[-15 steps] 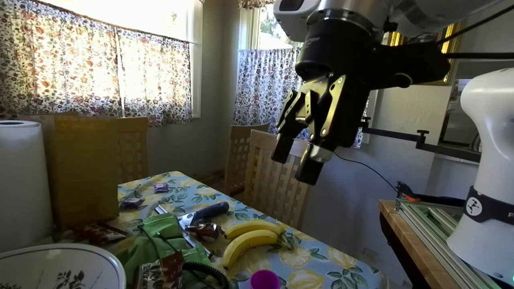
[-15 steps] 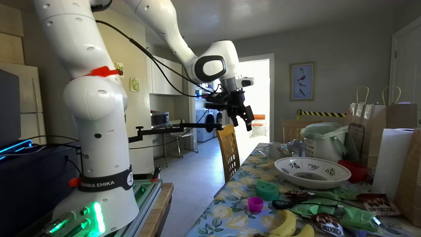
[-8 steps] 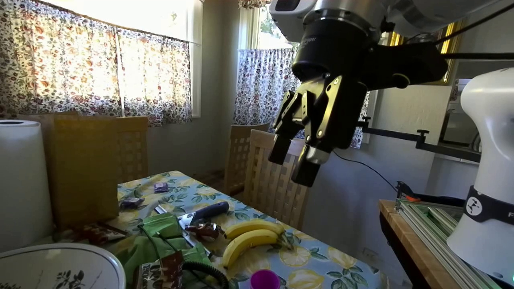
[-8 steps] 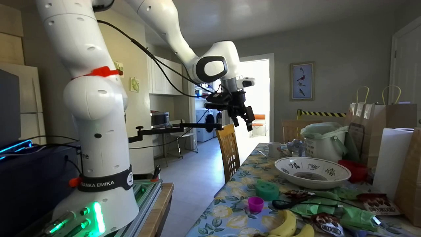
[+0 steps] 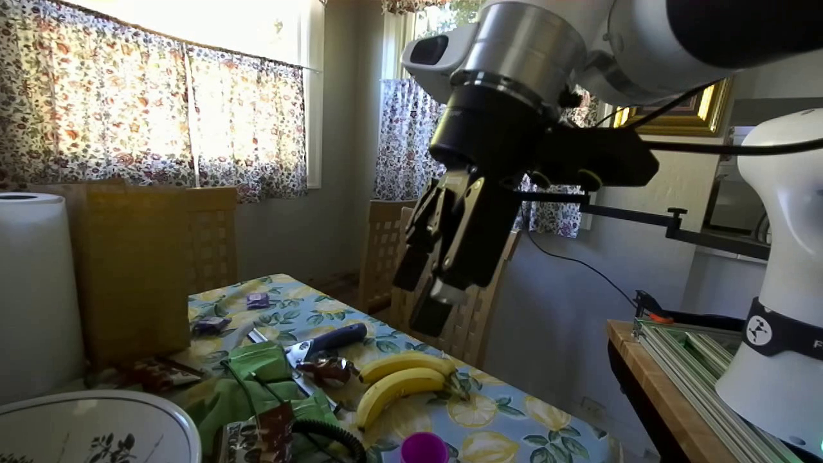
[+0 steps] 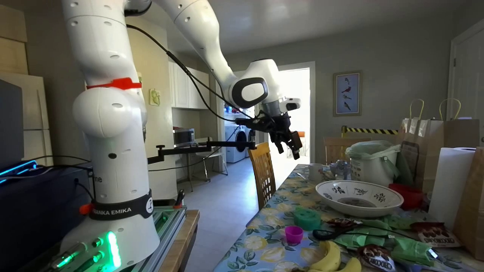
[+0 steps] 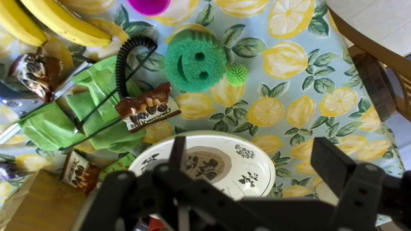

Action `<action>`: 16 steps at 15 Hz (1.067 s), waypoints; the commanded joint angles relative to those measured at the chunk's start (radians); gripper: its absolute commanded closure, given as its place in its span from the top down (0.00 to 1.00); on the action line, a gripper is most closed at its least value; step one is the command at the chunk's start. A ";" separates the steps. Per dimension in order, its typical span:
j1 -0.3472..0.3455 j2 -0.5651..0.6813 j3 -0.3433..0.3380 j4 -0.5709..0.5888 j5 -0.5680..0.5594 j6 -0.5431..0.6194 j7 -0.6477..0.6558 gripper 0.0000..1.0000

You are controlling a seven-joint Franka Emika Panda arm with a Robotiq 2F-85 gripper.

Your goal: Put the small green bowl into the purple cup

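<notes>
No green bowl shows. A small bright green spiky ball (image 7: 237, 75) lies on the tablecloth in the wrist view, beside a round green smiley sponge (image 7: 194, 61). I cannot make out the ball in the exterior views. The purple cup (image 6: 294, 234) stands upright on the table near the sponge. It is cut by the bottom edge in an exterior view (image 5: 424, 448) and by the top edge in the wrist view (image 7: 150, 4). My gripper (image 7: 250, 154) is open and empty, well above the table. It also shows in both exterior views (image 5: 416, 301) (image 6: 288, 152).
A large white patterned bowl (image 6: 359, 198) stands on the table. Bananas (image 5: 402, 386), green packages (image 7: 93, 109), a black coiled cord (image 7: 123, 64) and chocolate wrappers (image 7: 149, 107) lie near the cup. A wooden chair (image 6: 262, 173) stands at the table edge.
My gripper has moved lower and further over the table, mostly in the last half second, and tilts more. It stays open. The things on the table have not moved.
</notes>
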 commanded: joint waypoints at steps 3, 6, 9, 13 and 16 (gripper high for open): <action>-0.036 0.206 0.016 0.139 -0.031 0.049 -0.017 1.00; -0.050 0.286 0.045 0.209 -0.041 0.022 -0.031 1.00; -0.065 0.352 0.075 0.269 -0.069 -0.022 -0.041 1.00; -0.091 0.438 0.146 0.352 -0.091 -0.036 -0.127 1.00; -0.102 0.471 0.163 0.398 -0.164 -0.092 -0.194 1.00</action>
